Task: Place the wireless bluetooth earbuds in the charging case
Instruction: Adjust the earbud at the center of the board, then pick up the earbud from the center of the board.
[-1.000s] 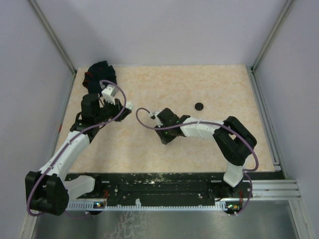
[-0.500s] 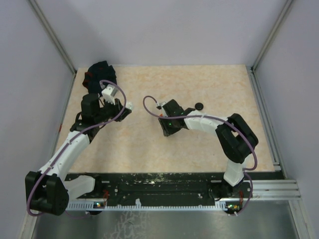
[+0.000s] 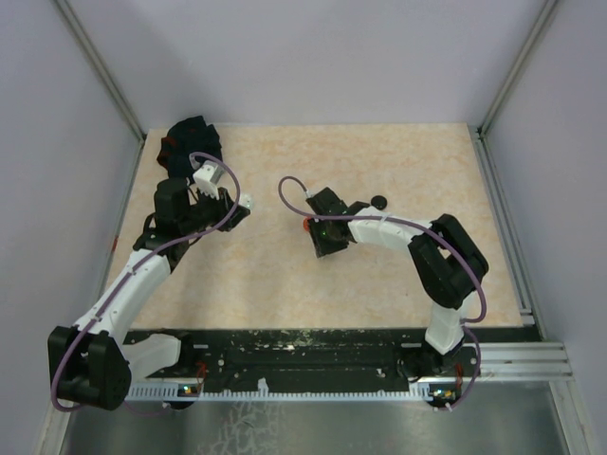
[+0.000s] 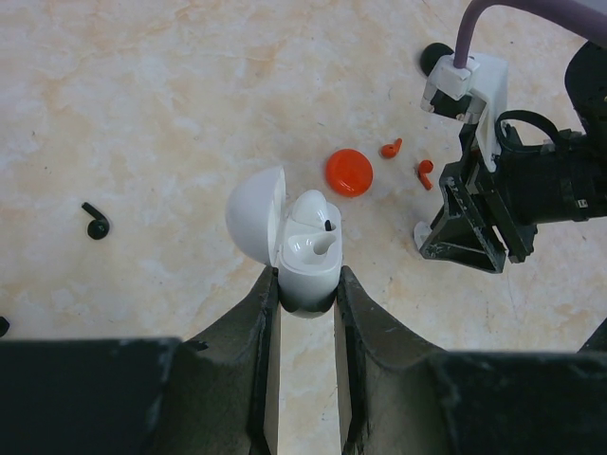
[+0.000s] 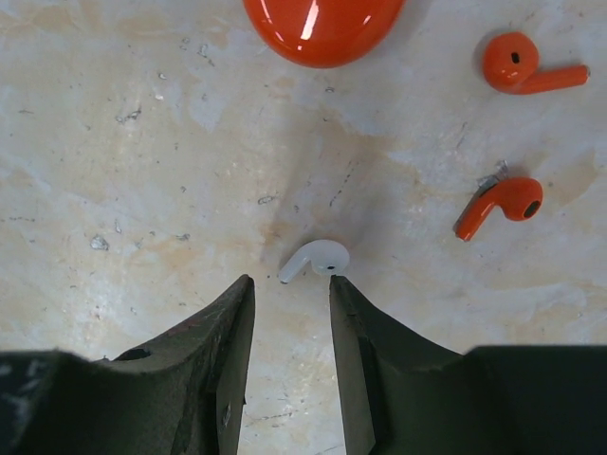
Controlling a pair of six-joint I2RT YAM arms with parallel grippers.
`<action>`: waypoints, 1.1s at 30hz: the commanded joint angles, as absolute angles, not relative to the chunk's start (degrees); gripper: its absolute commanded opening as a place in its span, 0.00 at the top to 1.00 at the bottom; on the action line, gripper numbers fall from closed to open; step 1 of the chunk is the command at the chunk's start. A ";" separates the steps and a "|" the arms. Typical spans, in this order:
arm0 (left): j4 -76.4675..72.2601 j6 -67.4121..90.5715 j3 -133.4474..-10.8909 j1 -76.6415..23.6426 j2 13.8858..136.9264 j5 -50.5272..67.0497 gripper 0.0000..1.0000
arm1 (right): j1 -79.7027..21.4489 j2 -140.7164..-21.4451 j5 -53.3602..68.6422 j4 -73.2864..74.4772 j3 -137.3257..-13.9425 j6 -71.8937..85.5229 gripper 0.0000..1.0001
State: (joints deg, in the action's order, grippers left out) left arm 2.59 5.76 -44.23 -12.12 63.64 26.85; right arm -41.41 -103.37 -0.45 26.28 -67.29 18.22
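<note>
My left gripper (image 4: 306,281) is shut on the white charging case (image 4: 308,248). Its lid is open and one white earbud (image 4: 313,210) sits inside. In the top view the case (image 3: 245,200) is held left of centre. My right gripper (image 5: 289,282) is open, with its fingertips just short of a loose white earbud (image 5: 316,258) on the table. Two red earbuds (image 5: 526,64) (image 5: 501,206) lie to its right. A black earbud (image 4: 93,221) lies far left in the left wrist view. The right gripper (image 3: 321,245) is near the table's middle.
An orange disc (image 5: 322,27) lies just beyond the white earbud and also shows in the left wrist view (image 4: 347,172). A black disc (image 3: 378,201) lies behind the right arm. A black fabric bundle (image 3: 190,142) sits at the far left corner.
My right gripper has moved toward the far side of the table, closer to the orange disc. The left arm and the case have not moved.
</note>
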 commanded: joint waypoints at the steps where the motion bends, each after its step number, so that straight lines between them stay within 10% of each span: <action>1: 1.61 5.60 -46.32 -11.78 62.93 27.60 1.00 | -41.44 -102.39 -4.12 26.85 -68.48 21.62 0.62; 33: 1.63 5.58 -46.24 -11.80 63.02 27.97 1.00 | -45.31 -108.33 -3.95 27.24 -75.22 14.65 0.66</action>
